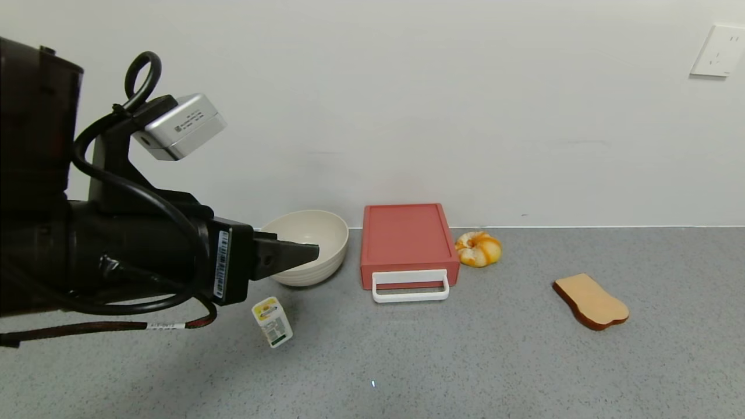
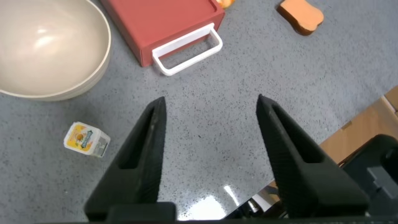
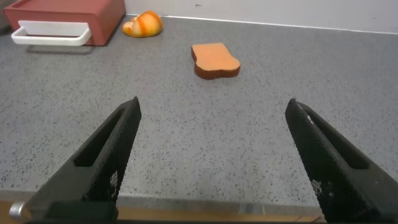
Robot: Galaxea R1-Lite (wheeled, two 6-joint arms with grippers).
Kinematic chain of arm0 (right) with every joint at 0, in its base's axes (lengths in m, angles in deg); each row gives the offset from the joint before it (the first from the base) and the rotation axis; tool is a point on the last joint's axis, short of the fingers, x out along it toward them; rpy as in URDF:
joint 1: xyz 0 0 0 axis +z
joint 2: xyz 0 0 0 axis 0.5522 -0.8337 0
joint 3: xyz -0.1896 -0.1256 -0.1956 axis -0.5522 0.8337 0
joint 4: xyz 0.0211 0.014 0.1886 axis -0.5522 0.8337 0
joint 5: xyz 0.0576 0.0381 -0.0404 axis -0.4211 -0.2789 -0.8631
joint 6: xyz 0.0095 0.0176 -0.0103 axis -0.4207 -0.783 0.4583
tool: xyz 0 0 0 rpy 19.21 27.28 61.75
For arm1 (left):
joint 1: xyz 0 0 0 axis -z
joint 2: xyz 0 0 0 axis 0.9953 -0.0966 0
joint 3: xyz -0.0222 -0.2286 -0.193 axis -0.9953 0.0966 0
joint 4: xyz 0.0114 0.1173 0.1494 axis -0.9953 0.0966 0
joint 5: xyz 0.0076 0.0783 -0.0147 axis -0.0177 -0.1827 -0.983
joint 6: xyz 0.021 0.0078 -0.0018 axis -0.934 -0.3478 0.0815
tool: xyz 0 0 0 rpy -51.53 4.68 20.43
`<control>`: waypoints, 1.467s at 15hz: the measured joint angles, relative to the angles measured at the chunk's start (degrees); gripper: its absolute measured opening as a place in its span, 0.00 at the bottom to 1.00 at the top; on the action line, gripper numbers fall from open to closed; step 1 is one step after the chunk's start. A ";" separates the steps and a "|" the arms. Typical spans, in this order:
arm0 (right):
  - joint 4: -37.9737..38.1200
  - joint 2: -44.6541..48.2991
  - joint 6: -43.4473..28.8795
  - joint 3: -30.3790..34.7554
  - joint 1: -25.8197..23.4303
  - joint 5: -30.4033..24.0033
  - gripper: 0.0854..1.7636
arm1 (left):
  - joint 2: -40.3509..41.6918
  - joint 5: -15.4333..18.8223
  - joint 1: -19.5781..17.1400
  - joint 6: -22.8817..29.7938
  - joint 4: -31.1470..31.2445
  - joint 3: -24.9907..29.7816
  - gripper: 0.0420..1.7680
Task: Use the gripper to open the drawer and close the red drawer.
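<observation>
The coral-red drawer box with a white loop handle sits against the wall at the middle of the counter, its drawer pushed in. It also shows in the left wrist view and the right wrist view. My left gripper is open and empty, raised above the counter in front of the beige bowl, to the left of the drawer; in its own view the handle lies ahead of the fingers. My right gripper is open and empty over the counter's near edge, out of the head view.
A small white and yellow carton lies below the left gripper. An orange bread roll sits right of the drawer. A toast slice lies farther right. A wall socket is at the upper right.
</observation>
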 joint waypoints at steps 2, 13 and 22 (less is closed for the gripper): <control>0.00 0.00 0.01 0.00 0.00 0.00 0.97 | 1.88 1.07 -0.46 -2.08 -0.52 1.90 0.70; -0.02 0.00 0.00 0.00 -0.01 0.00 0.97 | 15.38 1.51 -6.49 -6.33 -12.59 14.86 0.90; -0.02 0.00 0.01 0.00 0.00 0.00 0.97 | 25.75 1.30 -22.63 -7.83 -11.76 18.20 0.95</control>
